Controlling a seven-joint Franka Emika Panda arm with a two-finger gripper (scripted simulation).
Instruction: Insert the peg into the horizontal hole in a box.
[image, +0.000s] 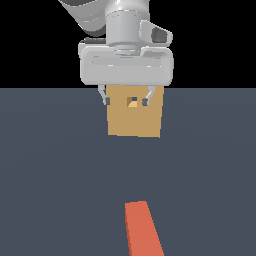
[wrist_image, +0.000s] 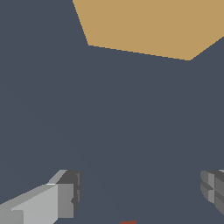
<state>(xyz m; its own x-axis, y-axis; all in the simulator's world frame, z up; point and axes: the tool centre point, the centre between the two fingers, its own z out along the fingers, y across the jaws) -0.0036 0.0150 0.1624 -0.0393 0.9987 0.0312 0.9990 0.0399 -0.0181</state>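
Note:
The tan box stands on the dark floor at the back of the exterior view, with the small square hole in the middle of its face. My gripper hangs in front of its upper part, open, holding nothing. The peg lies flat on the floor well in front of the box, near the exterior view's lower edge; only its orange-red end shows. In the wrist view the box fills one edge, my fingers stand wide apart, and a sliver of the peg shows.
A dark grey floor stretches around the box and the peg. The arm's grey hand sits above the box and covers its top edge.

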